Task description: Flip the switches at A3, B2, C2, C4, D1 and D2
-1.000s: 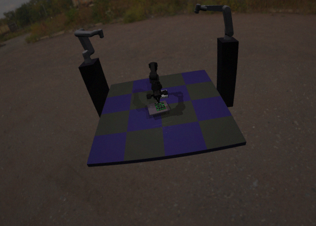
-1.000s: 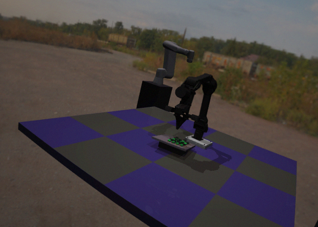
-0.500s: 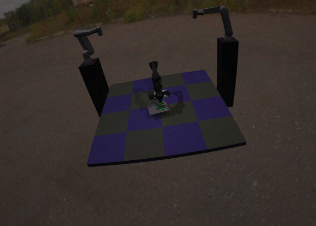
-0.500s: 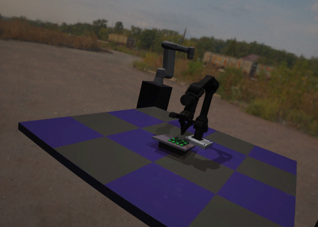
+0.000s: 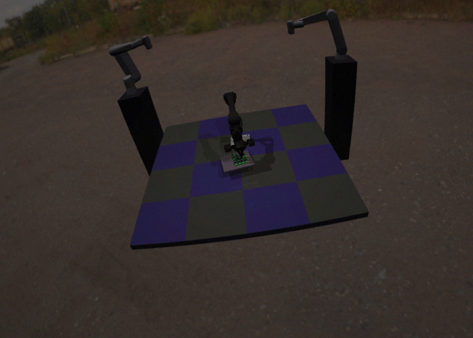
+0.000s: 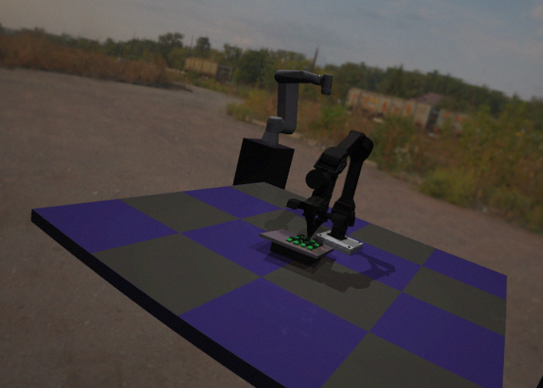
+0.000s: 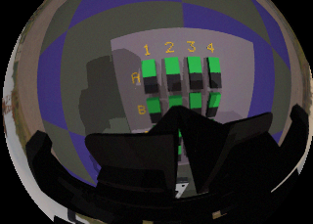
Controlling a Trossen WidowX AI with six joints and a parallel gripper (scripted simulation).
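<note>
The panel [image 5: 227, 167] [image 6: 274, 234] [image 7: 237, 63] carries rows of green-and-black rocker switches. In the wrist view, A1 [image 7: 149, 75], A2 [image 7: 172, 73], A3 [image 7: 195, 72] and A4 [image 7: 214, 72] show a green far half and a black near half. B1 [image 7: 154, 107], B3 [image 7: 196, 101] and B4 [image 7: 213, 104] are partly in sight; B2 [image 7: 175, 101] shows only its far part. Which ends are raised is hard to tell. My fingers hide most of rows C and D. My gripper [image 5: 241, 157] [image 6: 309, 237] [image 7: 176, 110] is shut and empty, tips low over the panel's middle; contact cannot be told.
The arm's white base plate [image 5: 246, 137] [image 6: 354, 244] stands close behind the panel's near side. Two grey arms on black pedestals [image 5: 140, 129] [image 5: 339, 105] stand beyond the table's sides; one pedestal [image 6: 263, 165] shows in the exterior view.
</note>
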